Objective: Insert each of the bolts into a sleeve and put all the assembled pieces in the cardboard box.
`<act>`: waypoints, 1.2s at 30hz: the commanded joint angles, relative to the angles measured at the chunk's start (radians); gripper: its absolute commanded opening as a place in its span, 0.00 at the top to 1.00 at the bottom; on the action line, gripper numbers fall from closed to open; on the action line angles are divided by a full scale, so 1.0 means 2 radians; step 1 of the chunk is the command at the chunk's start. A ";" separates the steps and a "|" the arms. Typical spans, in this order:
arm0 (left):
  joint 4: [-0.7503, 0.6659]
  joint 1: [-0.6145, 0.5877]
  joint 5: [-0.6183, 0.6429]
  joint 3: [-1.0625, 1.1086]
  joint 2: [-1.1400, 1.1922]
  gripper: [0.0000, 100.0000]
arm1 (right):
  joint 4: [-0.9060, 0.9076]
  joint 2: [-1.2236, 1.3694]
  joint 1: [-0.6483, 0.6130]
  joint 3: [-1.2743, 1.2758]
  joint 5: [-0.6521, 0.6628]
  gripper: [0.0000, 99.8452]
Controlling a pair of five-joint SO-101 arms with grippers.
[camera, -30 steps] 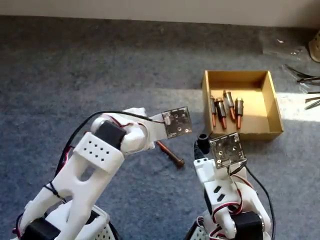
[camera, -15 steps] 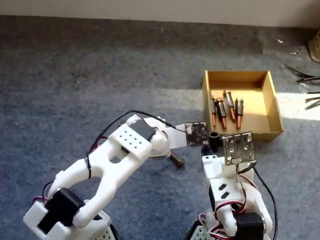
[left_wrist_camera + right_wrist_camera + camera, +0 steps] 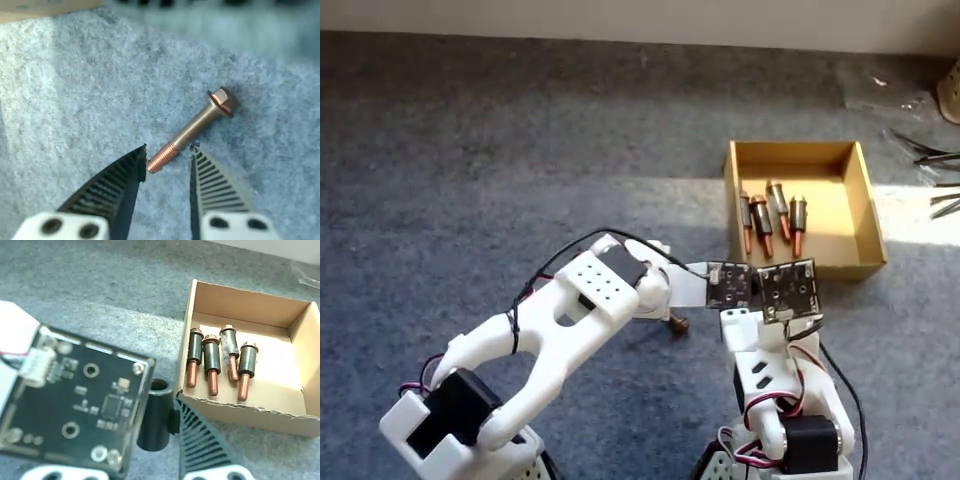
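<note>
The left gripper (image 3: pixel 168 151) is spread open, jaws either side of the threaded tip of the copper bolt (image 3: pixel 197 125). No pinch yet, and the bolt lies flat on the grey carpet (image 3: pixel 75 100). The right gripper (image 3: pixel 167 415) is clamped on the black sleeve (image 3: pixel 154 415), holding it upright with its bore facing up, just beside the cardboard box (image 3: pixel 250 305). One jaw sits hidden behind a circuit board (image 3: pixel 85 395). In the box, four assembled pieces (image 3: pixel 210 357) lie side by side. So by my read that's four done and one pair to go: grab the bolt, feed it into that sleeve, then box it.
</note>
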 commanded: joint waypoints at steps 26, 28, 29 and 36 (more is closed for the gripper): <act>-0.066 0.013 0.005 -0.018 -0.006 0.86 | -0.031 0.001 0.042 0.014 -0.012 1.00; -0.080 0.009 0.021 -0.018 -0.006 0.86 | -0.032 0.001 0.042 0.023 -0.012 1.00; -0.084 0.005 0.022 -0.018 -0.006 0.86 | -0.032 0.001 0.042 0.024 -0.012 1.00; -0.097 -0.009 0.044 -0.026 -0.006 0.86 | -0.032 0.001 0.042 0.026 -0.012 1.00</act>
